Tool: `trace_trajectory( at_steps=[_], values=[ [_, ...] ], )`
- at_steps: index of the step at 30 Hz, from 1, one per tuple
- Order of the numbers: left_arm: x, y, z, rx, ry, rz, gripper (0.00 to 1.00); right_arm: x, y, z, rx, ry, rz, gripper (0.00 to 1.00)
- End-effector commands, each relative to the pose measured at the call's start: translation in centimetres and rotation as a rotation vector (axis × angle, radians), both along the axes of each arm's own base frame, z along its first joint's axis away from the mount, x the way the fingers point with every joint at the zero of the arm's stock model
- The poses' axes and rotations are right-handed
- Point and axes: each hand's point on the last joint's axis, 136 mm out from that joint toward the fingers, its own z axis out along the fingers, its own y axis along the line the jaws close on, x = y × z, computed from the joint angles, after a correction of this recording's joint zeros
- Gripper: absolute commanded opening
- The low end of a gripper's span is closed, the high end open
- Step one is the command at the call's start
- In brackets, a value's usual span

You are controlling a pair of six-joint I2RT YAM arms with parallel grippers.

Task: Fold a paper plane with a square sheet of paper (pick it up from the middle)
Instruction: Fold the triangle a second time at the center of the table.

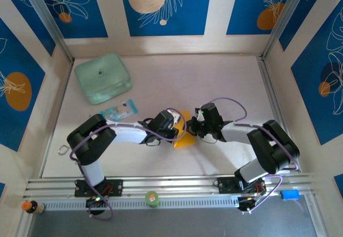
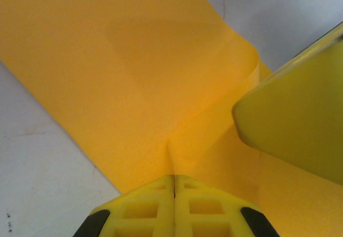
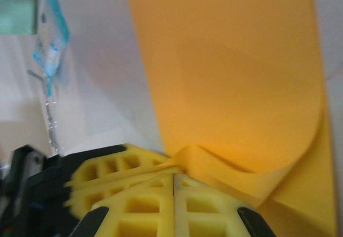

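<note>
Between the two wrists, near the middle of the table [image 1: 214,81], the left gripper [image 2: 174,182] was clamped shut on the square sheet of paper [image 2: 107,76], a crease running into its seam; the right gripper [image 3: 174,179] was likewise shut, but on nothing, over the sheet; from above, both heads hid most of the sheet, its outline unreadable; beyond it, the blue-and-white packet [image 3: 51,38] showed blurred.

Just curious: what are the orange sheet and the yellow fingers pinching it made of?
The orange sheet looks like thin matte paper: it curls softly and creases. The yellow fingers are probably moulded plastic or rubber, matte, with grid pockets.
</note>
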Motion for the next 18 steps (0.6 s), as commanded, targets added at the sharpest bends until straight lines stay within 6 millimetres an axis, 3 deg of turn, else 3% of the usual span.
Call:
trace_trajectory(
  at_steps=[1, 6, 14, 18],
  values=[
    [-0.4, 0.4, -0.3, 0.027, 0.027, -0.009, 0.04, -0.7, -1.1, -2.5, -0.056, 0.051, -0.013, 0.00],
    [-0.4, 0.5, -0.4, 0.036, 0.025, -0.013, 0.03, -1.5, -2.5, -4.2, -0.064, 0.108, -0.050, 0.00],
    [-0.5, 0.6, -0.5, 0.043, 0.027, -0.013, 0.03, 0.9, -1.3, 0.5, 0.019, 0.001, -0.007, 0.00],
    [-0.4, 0.5, -0.5, 0.044, 0.029, -0.014, 0.04, 1.4, -1.9, -0.7, 0.009, 0.013, -0.019, 0.00]
  ],
)
